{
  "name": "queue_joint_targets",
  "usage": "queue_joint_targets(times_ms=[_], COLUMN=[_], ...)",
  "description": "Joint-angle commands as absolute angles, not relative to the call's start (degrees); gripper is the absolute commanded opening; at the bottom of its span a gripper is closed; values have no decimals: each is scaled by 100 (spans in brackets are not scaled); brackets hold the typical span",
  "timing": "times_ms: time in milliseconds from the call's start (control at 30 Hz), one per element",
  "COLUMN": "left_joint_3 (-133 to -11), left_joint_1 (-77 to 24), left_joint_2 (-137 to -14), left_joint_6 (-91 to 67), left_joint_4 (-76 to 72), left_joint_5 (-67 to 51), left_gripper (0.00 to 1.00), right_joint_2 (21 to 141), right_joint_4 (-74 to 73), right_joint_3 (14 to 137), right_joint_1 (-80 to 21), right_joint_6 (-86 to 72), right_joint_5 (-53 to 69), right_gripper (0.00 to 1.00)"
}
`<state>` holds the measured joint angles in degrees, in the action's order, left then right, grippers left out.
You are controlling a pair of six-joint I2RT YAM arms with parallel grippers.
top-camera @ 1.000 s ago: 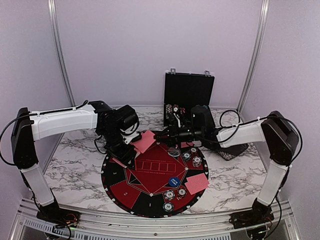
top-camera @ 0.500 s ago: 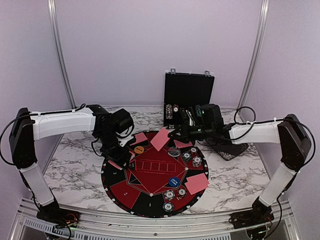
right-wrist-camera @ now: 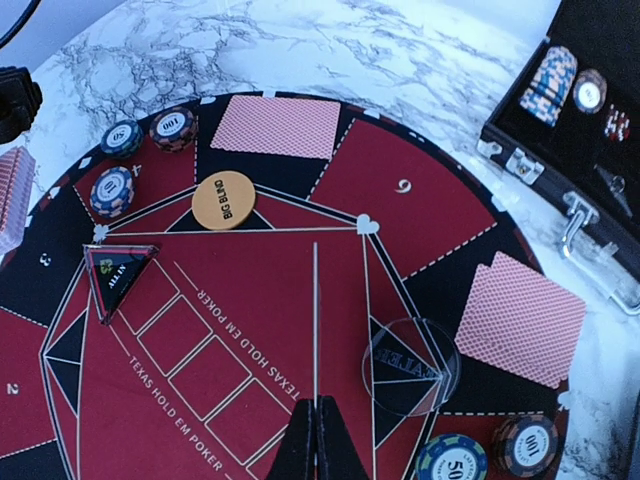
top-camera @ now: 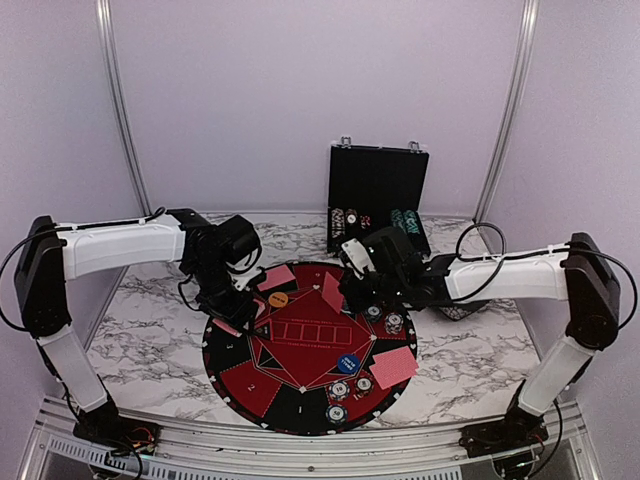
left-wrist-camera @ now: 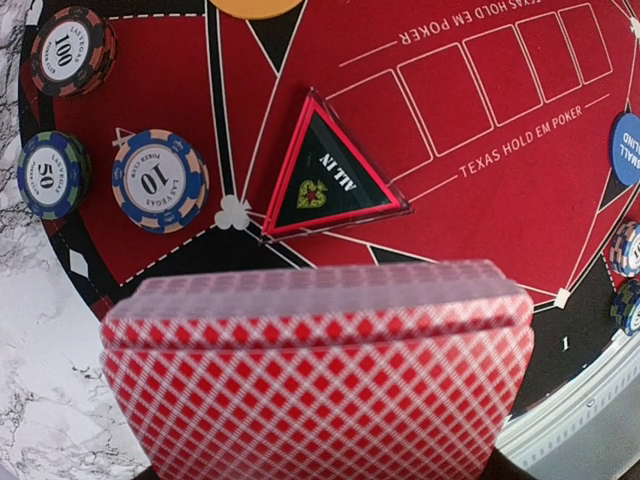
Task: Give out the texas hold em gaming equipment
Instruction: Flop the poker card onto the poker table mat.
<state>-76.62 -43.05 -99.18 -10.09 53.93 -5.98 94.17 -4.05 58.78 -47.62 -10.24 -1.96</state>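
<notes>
My left gripper [top-camera: 236, 308] hangs over the mat's left edge, shut on a deck of red-backed cards [left-wrist-camera: 318, 375] that hides its fingers. My right gripper [right-wrist-camera: 318, 432] is shut on a single card [right-wrist-camera: 316, 320], seen edge-on above the mat's far middle; the card also shows in the top view [top-camera: 331, 291]. Card pairs lie on the mat [right-wrist-camera: 278, 127] [right-wrist-camera: 520, 318] [top-camera: 393, 366]. Striped chips [left-wrist-camera: 160, 180] [right-wrist-camera: 452, 462], an orange disc [right-wrist-camera: 223, 200], a clear disc [right-wrist-camera: 410, 365] and a blue disc [top-camera: 349, 363] lie on the mat.
The round red-and-black mat [top-camera: 262, 392] covers the middle of the marble table. An "ALL IN" triangle [left-wrist-camera: 325, 178] sits on it. An open black case [top-camera: 378, 190] with chip stacks stands at the back. A black dish [top-camera: 462, 305] lies under my right arm.
My right gripper took a card from the deck at the left, carried it right, and now holds it lower over the mat's far middle. My left gripper drew back slightly left.
</notes>
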Motion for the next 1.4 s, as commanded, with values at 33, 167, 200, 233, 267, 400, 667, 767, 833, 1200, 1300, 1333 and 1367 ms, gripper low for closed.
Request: queue_joint_targets(times_ms=[33, 167, 200, 233, 267, 400, 667, 767, 833, 1200, 1300, 1333, 1367], left_joint_3=[-7583, -7591, -7594, -7604, -7605, -7600, -7591, -7592, -7600, -7644, -7654, -7661, -7669], left_joint_1=[-4250, -4237, -4236, -4230, -4228, -4228, -4228, -4228, -4226, -4228, -4228, -4228, -4228], left_joint_2=[-9640, -9640, -9649, -9644, -9643, -9633, -9630, -9631, -9628, -9662, -9671, -9667, -9666], left_joint_6=[-1045, -1030, -1034, -1035, -1029, -1028, -1029, -1034, -1029, -1017, -1020, -1020, -1017], left_joint_4=[5335, 5335, 5342, 5340, 5335, 5344, 5344, 5344, 5343, 5344, 5344, 5344, 5344], left_joint_5=[-641, -641, -642, -644, -647, -653, -667, -666, -674, -688, -692, -690, -698], left_gripper=[50, 50, 50, 50, 50, 50, 50, 50, 50, 50, 50, 50, 50], right_joint_2=[9691, 9943, 10023, 10091, 10175, 10351, 10236, 10222, 10228, 10000, 10134, 10184, 10247], right_joint_4=[-180, 221, 280, 333, 349, 305, 208, 175, 134, -274, -488, -517, -544], right_joint_3=[6164, 6163, 6161, 6166, 6180, 6240, 6064, 5977, 5930, 5951, 6283, 6371, 6464], right_joint_1=[-5387, -5858, -5940, -6029, -6096, -6305, -6459, -6462, -6500, -6309, -6015, -5963, -5923], right_joint_6=[120, 640, 729, 802, 870, 950, 760, 628, 600, -243, -743, -885, -1005], right_joint_5=[-1763, -2318, -2401, -2470, -2547, -2581, -1611, -1346, -1316, -583, 39, 158, 177], right_gripper=[0, 0, 0, 0, 0, 0, 20, 28, 32, 56, 54, 51, 46])
